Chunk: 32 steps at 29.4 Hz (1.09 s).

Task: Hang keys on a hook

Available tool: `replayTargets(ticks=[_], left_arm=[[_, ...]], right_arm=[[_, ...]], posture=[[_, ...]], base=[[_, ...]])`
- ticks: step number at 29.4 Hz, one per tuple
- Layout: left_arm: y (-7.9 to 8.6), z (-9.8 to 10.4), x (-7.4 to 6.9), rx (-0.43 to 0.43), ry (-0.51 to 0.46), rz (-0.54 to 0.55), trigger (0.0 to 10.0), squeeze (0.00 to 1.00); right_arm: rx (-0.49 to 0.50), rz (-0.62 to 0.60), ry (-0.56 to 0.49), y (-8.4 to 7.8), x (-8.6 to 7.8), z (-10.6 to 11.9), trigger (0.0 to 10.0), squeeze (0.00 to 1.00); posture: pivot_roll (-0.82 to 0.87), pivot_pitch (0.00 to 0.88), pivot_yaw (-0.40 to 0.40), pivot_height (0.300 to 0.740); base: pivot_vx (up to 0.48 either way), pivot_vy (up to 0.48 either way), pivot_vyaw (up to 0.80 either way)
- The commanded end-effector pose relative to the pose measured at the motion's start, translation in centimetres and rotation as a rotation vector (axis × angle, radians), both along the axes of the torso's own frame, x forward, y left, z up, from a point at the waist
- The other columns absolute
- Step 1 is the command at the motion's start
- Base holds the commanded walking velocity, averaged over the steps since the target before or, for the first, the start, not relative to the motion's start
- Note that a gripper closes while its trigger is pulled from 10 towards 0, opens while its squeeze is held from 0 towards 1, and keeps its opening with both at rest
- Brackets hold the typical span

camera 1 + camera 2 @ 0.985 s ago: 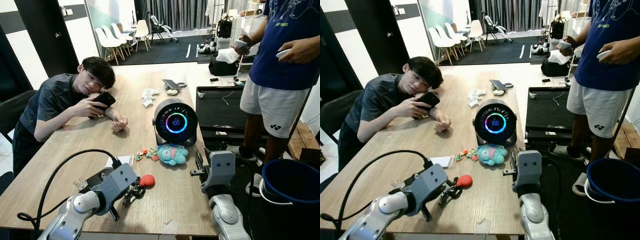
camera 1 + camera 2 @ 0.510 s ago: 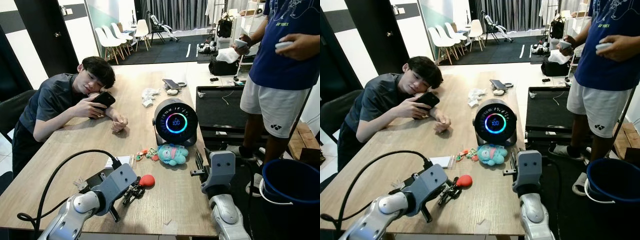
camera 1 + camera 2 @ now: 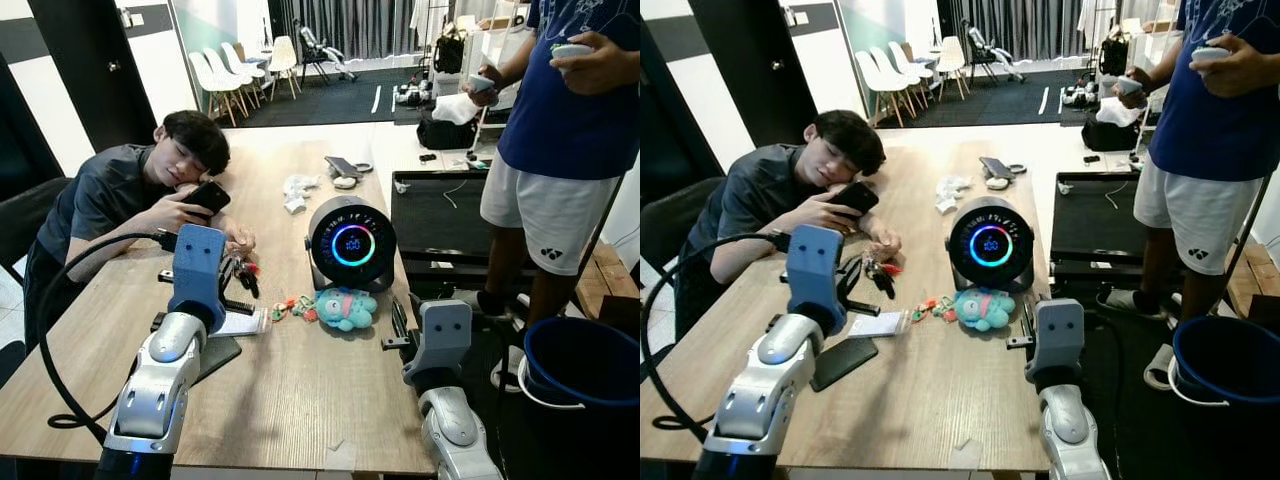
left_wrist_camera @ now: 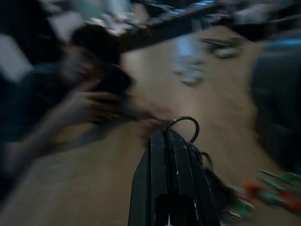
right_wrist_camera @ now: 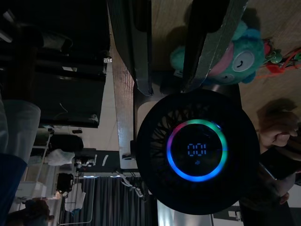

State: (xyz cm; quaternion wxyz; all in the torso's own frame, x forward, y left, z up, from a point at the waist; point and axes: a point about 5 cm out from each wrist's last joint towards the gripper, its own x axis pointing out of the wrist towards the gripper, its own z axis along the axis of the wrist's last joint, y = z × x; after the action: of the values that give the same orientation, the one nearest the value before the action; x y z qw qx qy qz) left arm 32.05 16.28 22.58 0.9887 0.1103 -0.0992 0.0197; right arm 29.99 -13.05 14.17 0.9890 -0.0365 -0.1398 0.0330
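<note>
My left gripper [image 3: 862, 277] is raised above the wooden table [image 3: 300, 400], left of the round black device with the glowing ring [image 3: 350, 243]. Its fingers [image 4: 171, 160] are pressed together, pinching the keys [image 3: 878, 275], which hang clear of the tabletop; a metal ring protrudes past the fingertips. My right gripper [image 5: 171, 70] rests at the table edge, right of that device, its fingers spread with nothing between them. A teal plush toy [image 3: 345, 308] lies directly in front of the device. A seated person [image 3: 120, 200] leans on the table beyond the keys.
</note>
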Motion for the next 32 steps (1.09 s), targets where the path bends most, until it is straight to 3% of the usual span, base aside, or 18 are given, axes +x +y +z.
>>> replayTargets(ticks=[1, 4, 8, 10, 14, 18, 21, 26, 28, 29, 30, 32], left_arm=[[0.4, 0.8, -0.1, 0.024, -0.034, 0.068, 10.0, 0.00], [1.0, 0.2, 0.3, 0.047, 0.026, 0.173, 10.0, 0.00], [1.6, -0.5, 0.6, -0.019, 0.098, 0.207, 10.0, 0.00], [1.6, -0.5, 0.6, -0.019, 0.098, 0.207, 10.0, 0.00], [1.2, -1.7, 0.9, -0.113, 0.213, 0.127, 10.0, 0.00], [1.0, -2.0, 0.9, -0.150, 0.240, 0.105, 10.0, 0.00], [0.6, -2.5, 0.6, -0.264, 0.294, 0.103, 10.0, 0.00], [0.7, -2.3, 0.5, -0.265, 0.259, 0.116, 10.0, 0.00], [0.8, -1.6, 0.1, -0.201, 0.144, 0.119, 10.0, 0.00], [0.8, -1.6, 0.1, -0.201, 0.144, 0.119, 10.0, 0.00], [0.6, -1.3, -0.3, -0.157, 0.069, 0.108, 10.0, 0.00], [0.3, -1.4, -0.6, -0.139, 0.026, 0.079, 10.0, 0.00]], right_arm=[[0.009, 0.006, 0.001, 0.1, 0.1, 0.2, 10.0, 0.00], [0.006, 0.005, -0.005, 0.1, 0.2, 0.4, 10.0, 0.00], [0.007, 0.005, -0.011, 0.1, 0.2, 0.6, 10.0, 0.00], [0.007, 0.005, -0.011, 0.1, 0.2, 0.6, 10.0, 0.00], [0.013, 0.006, -0.018, 0.2, 0.3, 0.8, 10.0, 0.00], [0.016, 0.007, -0.020, 0.3, 0.2, 0.8, 10.0, 0.00], [0.024, 0.001, -0.026, 0.3, 0.1, 1.0, 10.0, 0.00], [0.031, -0.009, -0.033, 0.2, 0.0, 1.0, 10.0, 0.00], [0.029, -0.031, -0.047, 0.0, -0.2, 1.1, 10.0, 0.00], [0.029, -0.031, -0.047, 0.0, -0.2, 1.1, 10.0, 0.00], [0.026, -0.043, -0.056, -0.1, -0.3, 1.1, 10.0, 0.00], [0.024, -0.051, -0.063, -0.2, -0.4, 1.2, 10.0, 0.00]], posture=[[0.02, 0.078, 0.126, 0.740], [0.02, 0.075, 0.125, 0.740], [0.02, 0.071, 0.124, 0.740], [0.02, 0.071, 0.124, 0.740], [0.02, 0.074, 0.124, 0.740], [0.02, 0.077, 0.126, 0.740], [0.03, 0.086, 0.129, 0.740], [0.03, 0.090, 0.130, 0.740], [0.03, 0.094, 0.132, 0.740], [0.03, 0.094, 0.132, 0.740], [0.04, 0.095, 0.133, 0.740], [0.04, 0.095, 0.133, 0.740]], base=[[0.000, 0.000, 0.00], [0.000, 0.000, 0.00], [0.000, 0.000, 0.00], [0.000, 0.000, 0.00], [0.000, 0.000, 0.00], [0.000, 0.000, 0.00], [0.000, 0.000, 0.00], [0.000, 0.000, 0.00], [0.000, 0.000, 0.00], [0.000, 0.000, 0.00], [0.000, 0.000, 0.00], [0.000, 0.000, 0.00]])
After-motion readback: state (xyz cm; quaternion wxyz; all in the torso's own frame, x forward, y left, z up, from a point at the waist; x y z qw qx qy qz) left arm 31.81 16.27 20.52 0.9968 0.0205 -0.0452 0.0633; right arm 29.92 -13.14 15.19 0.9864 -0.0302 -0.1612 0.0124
